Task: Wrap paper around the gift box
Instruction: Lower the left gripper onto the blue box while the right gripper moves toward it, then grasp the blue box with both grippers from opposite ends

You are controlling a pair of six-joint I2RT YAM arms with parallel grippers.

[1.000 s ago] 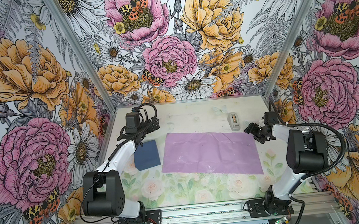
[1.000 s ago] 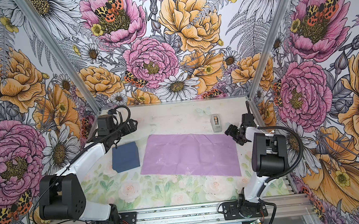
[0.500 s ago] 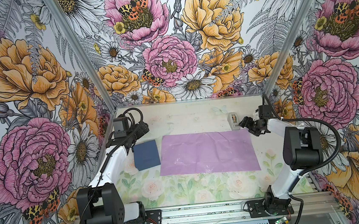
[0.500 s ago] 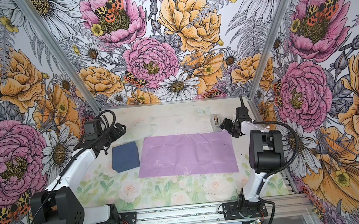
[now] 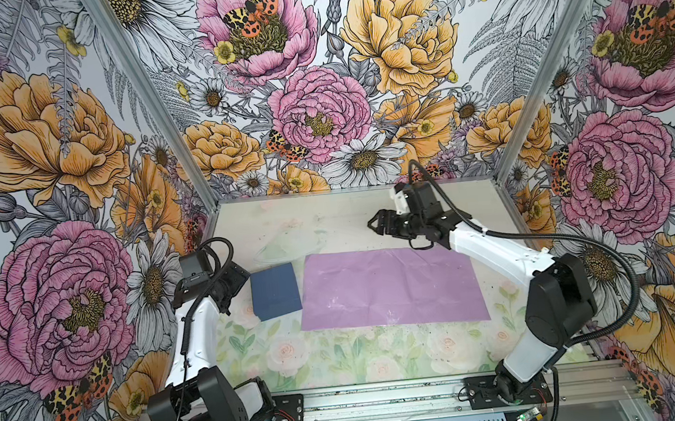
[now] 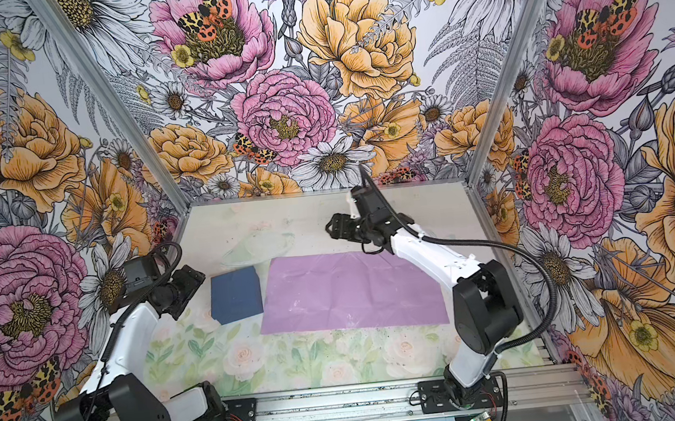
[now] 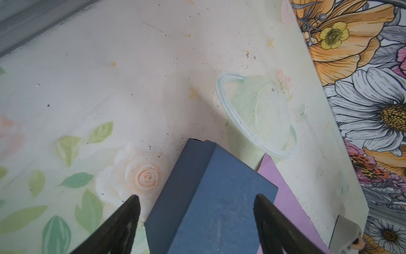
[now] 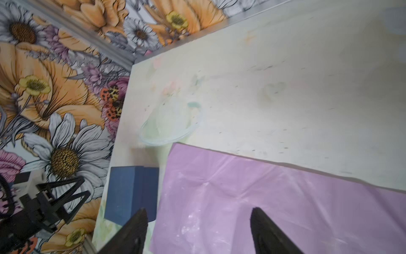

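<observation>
The gift box (image 5: 275, 290) (image 6: 237, 294) is a small navy box lying flat on the table, just left of the paper (image 5: 392, 288) (image 6: 351, 289). The paper is a creased lilac sheet spread flat. My left gripper (image 5: 239, 284) (image 6: 197, 289) hovers at the box's left edge. In the left wrist view it (image 7: 196, 198) is open, with the box (image 7: 215, 198) showing between its fingers and a corner of the paper (image 7: 283, 202) beyond. My right gripper (image 5: 372, 225) (image 6: 331, 228) is open above the table behind the paper's far edge. The right wrist view shows this gripper (image 8: 197, 211) over the paper (image 8: 274, 209), the box (image 8: 129, 193) off to one side.
A grey tape dispenser (image 7: 345, 236) shows partly past the paper in the left wrist view; both top views hide it behind the right arm. Floral walls (image 5: 318, 109) close in the table's back and sides. A metal rail (image 5: 385, 399) runs along the front.
My left gripper has moved left and toward the front, down to the box's left edge. My right gripper has swung left from the table's right side to behind the paper.
</observation>
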